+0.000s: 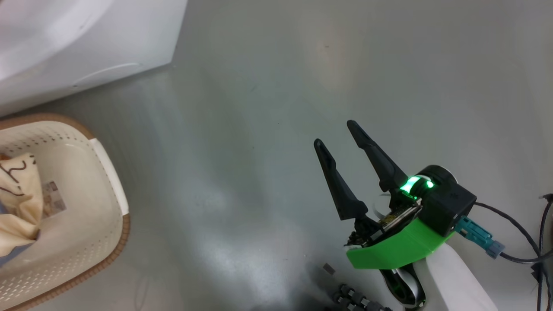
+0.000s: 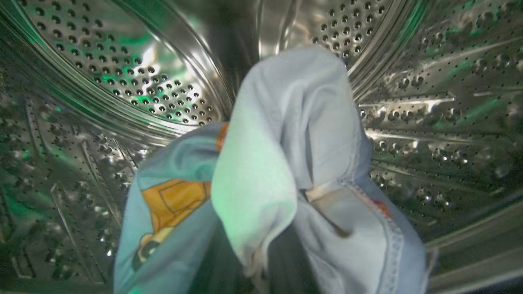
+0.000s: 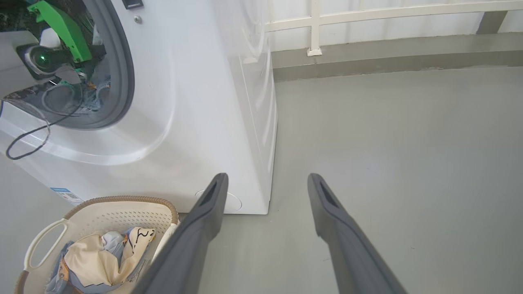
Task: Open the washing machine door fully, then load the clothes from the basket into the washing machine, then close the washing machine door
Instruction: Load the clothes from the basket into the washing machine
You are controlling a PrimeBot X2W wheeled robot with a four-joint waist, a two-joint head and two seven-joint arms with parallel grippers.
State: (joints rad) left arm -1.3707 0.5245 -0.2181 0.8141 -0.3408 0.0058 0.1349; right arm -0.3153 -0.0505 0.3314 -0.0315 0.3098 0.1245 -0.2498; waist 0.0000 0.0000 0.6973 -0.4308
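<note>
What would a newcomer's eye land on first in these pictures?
A light blue garment with an orange print bunches up close in the left wrist view, the shiny perforated steel drum all around it. In the head view, the right gripper stands wide open over the grey floor, and the basket at lower left holds a cream cloth.

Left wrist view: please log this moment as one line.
loading; left gripper: shut on blue garment in drum; right gripper: open, empty; basket: holds clothes

Light-blue clothes (image 2: 286,134), orange prints
</note>
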